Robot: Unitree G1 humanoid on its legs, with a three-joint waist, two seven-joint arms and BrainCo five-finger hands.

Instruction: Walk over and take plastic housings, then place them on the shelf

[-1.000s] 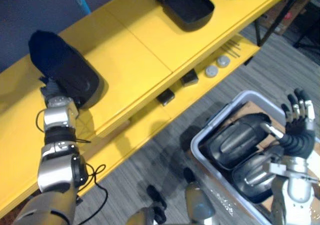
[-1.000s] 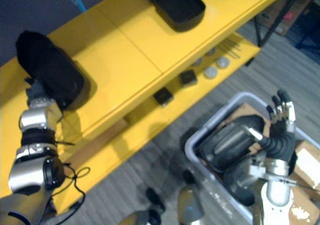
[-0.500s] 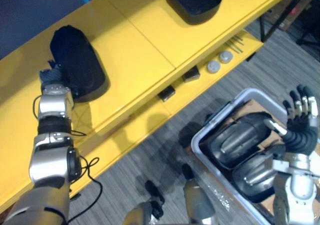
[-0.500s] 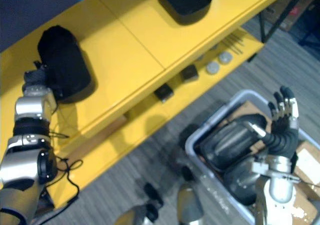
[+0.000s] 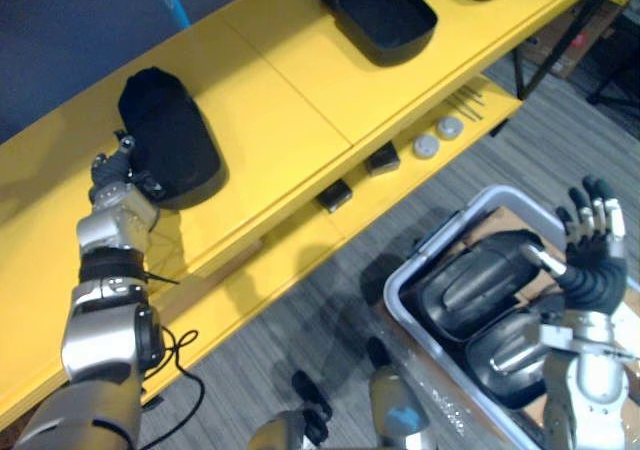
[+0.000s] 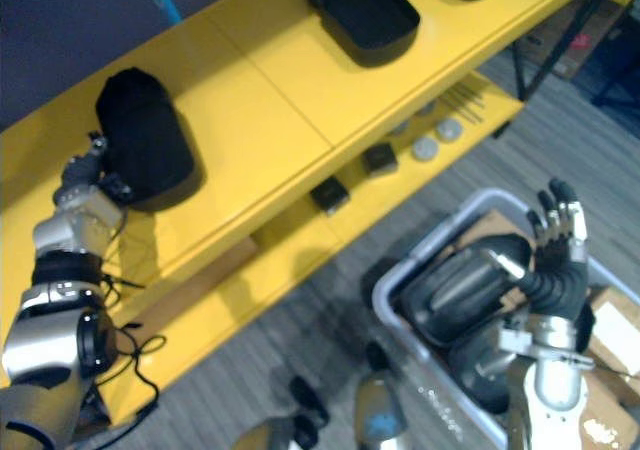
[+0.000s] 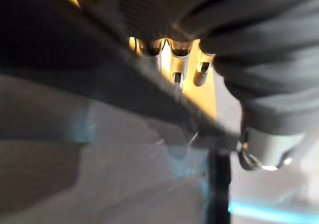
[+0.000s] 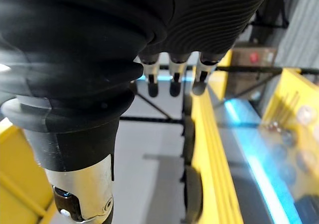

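In the left eye view, the rounded black plastic housing lay on top of the long yellow shelf. Its long side ran from 11 to 5 o'clock. The left hand was right up against its near end, so the housing lay at 1 o'clock from that hand. The hand was open and not holding it. At 5 o'clock in the view, a grey plastic bin on the floor held more dark grey rounded housings. The right hand was over the bin, holding nothing. In the right eye view, the nearest bin housing lay at 9 o'clock from the right hand, with its long side running from 8 to 2 o'clock. In the left wrist view, silver fingers showed between dark shapes, too close to read. In the right wrist view, the fingers pointed straight out and loose. The right hand looked much nearer the bin, so I think the next housing was its to take.
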